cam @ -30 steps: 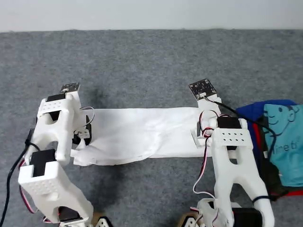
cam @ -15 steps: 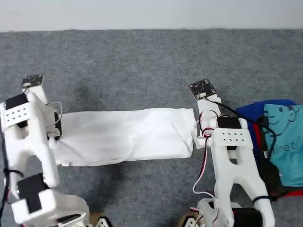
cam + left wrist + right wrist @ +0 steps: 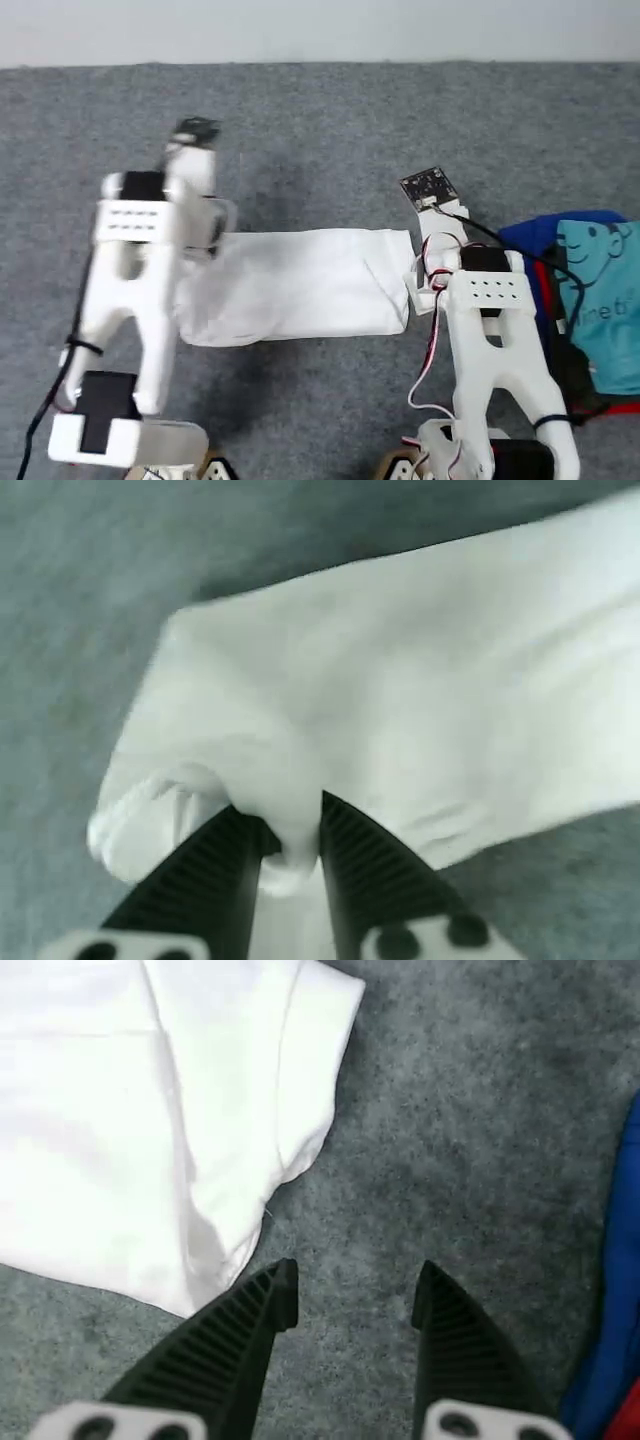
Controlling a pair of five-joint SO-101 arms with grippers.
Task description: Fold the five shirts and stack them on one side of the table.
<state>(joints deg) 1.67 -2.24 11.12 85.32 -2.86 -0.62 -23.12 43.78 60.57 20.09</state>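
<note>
Change: we see the left arm (image 3: 135,260) swung back in from the left edge of the worktop (image 3: 350,130), bringing its end of the white shirt (image 3: 300,285) along, so the cloth now lies shorter; the right arm (image 3: 490,320) has not shifted.
Left pincer (image 3: 290,835): closed tight on a bunched fold at the shirt's left end, with cloth pinched between both fingers.
Right pincer (image 3: 350,1300): partly open and holding nothing, over bare worktop just beside the shirt's right edge.
White shirt: a long folded band mid-worktop between the two arms, its left end gathered up in the left pincer.
Handling: we judge it light, limp and apt to slump or slide on itself. It is best taken at a corner or folded edge, through all layers, and laid down slowly so the fold keeps.
Pile of shirts (image 3: 590,300): blue and teal, at the worktop's right side near the right arm, apart from the white shirt.
</note>
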